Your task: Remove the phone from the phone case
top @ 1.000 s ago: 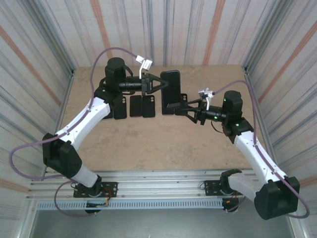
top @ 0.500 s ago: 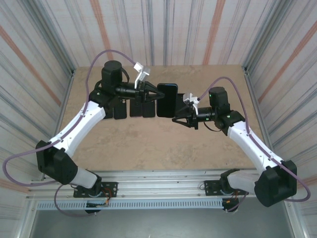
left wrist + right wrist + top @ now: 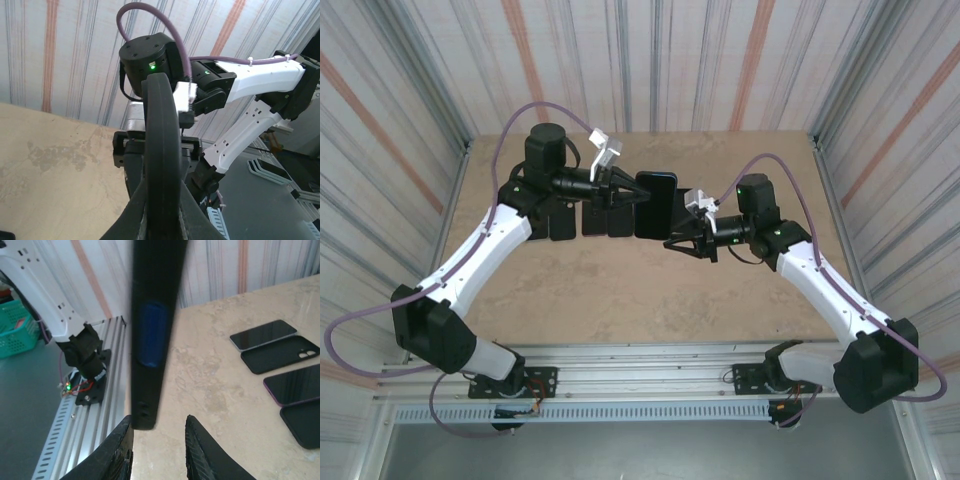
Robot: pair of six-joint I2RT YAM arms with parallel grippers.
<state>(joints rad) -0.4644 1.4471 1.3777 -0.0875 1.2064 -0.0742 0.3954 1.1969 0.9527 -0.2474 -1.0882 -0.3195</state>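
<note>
Top external shows the phone [image 3: 656, 205] held up off the surface [image 3: 620, 300], clamped by one edge in my left pincer [image 3: 636, 192]. My right pincer [image 3: 672, 242] sits at the phone's lower corner, partly open and closing, and the right wrist view has the dark edge standing in its gap. If I pull while that left hold is shallow, the phone may twist free and drop. The case [image 3: 151, 335] looks slim and matte black, with a blue side patch.

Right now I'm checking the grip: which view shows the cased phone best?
Top external: the cased phone shows its broad face, held by the left gripper. Both wrist views show it edge-on; the right wrist's is blurred.
</note>
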